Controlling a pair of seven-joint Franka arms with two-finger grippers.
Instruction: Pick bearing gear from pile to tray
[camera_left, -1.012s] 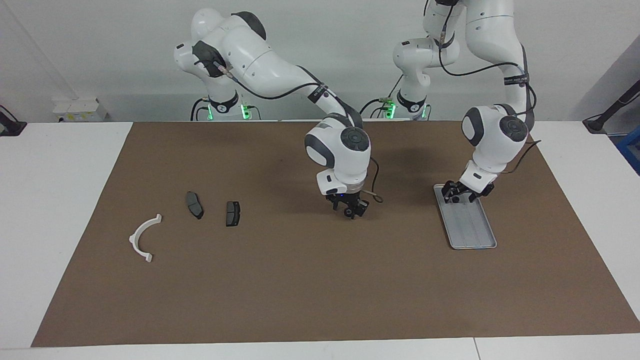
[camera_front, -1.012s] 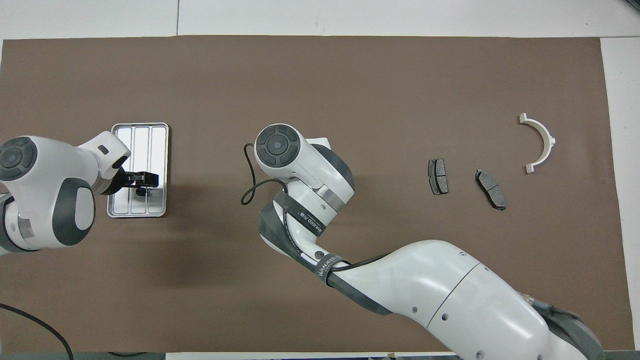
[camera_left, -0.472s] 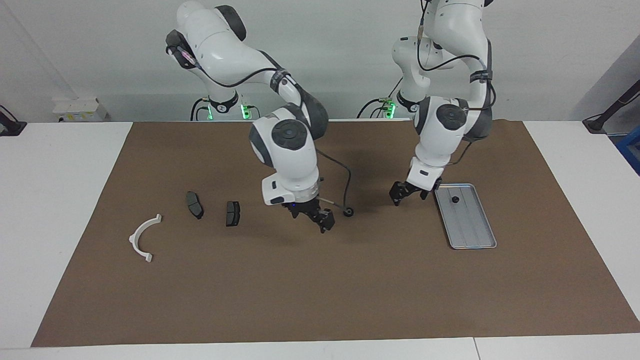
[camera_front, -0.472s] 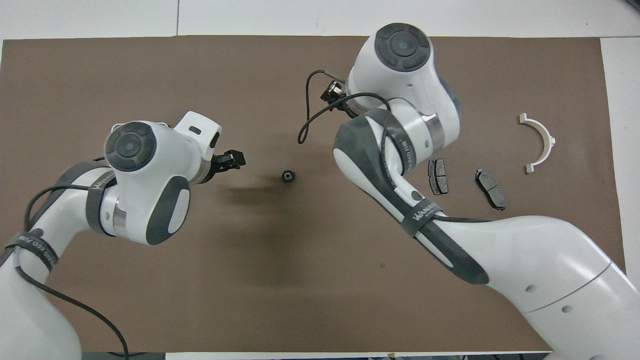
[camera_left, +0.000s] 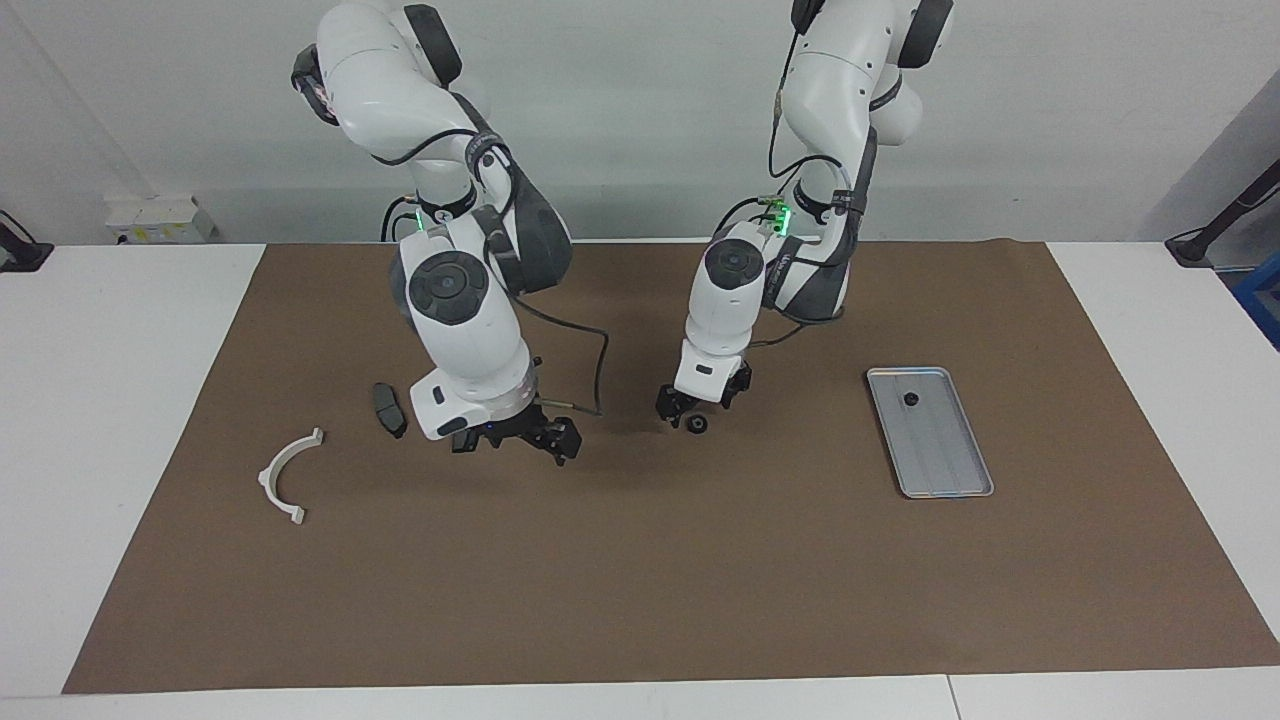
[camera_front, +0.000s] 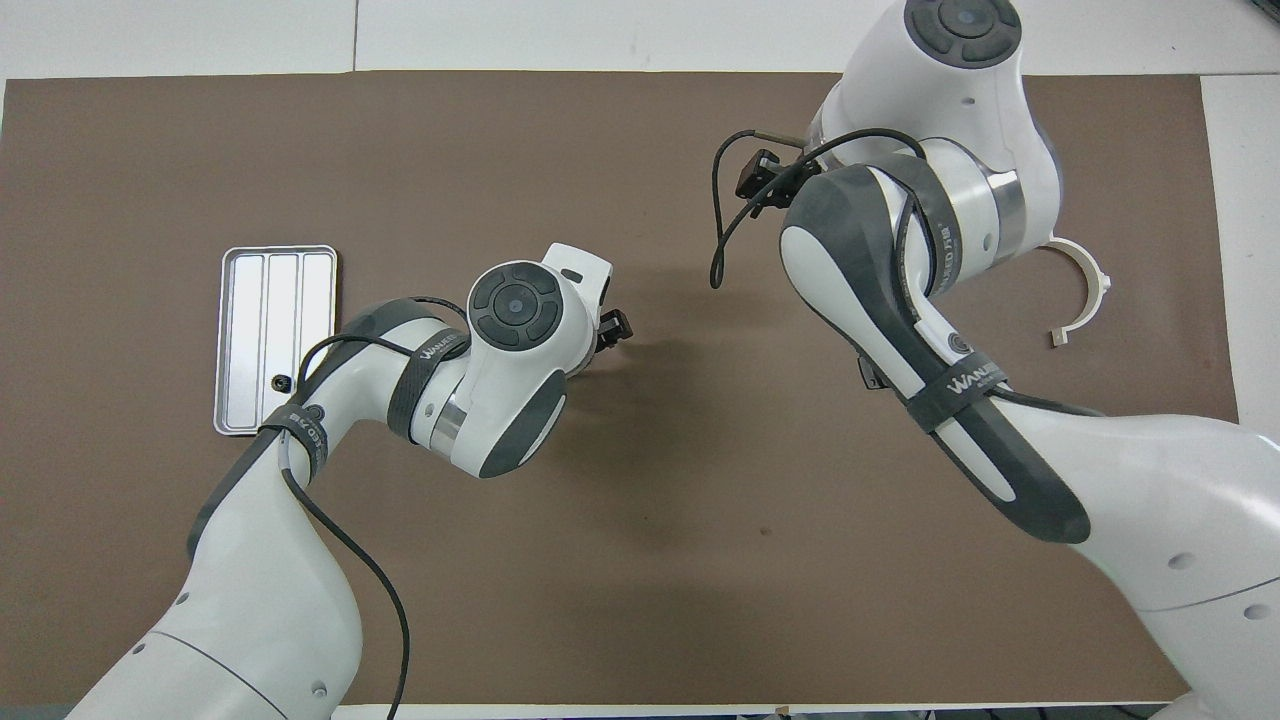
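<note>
- White curved arc lies on the brown mat toward the right arm's end of the table, apart from the other parts
- One dark brake pad lies on the mat just beside the right arm's wrist; a second pad is probably under that arm, though only a dark edge shows in the overhead view
- Right gripper hangs high over the mat beside the pad – its fingers are spread wide
- Left gripper is down at mid-table right above a small black round piece that sits on the mat; its fingers look parted, with nothing pinched between them
- Silver tray lies toward the left arm's end of the table, well apart from both grippers – one tiny black round part rests on its floor near the end nearer the robots
</note>
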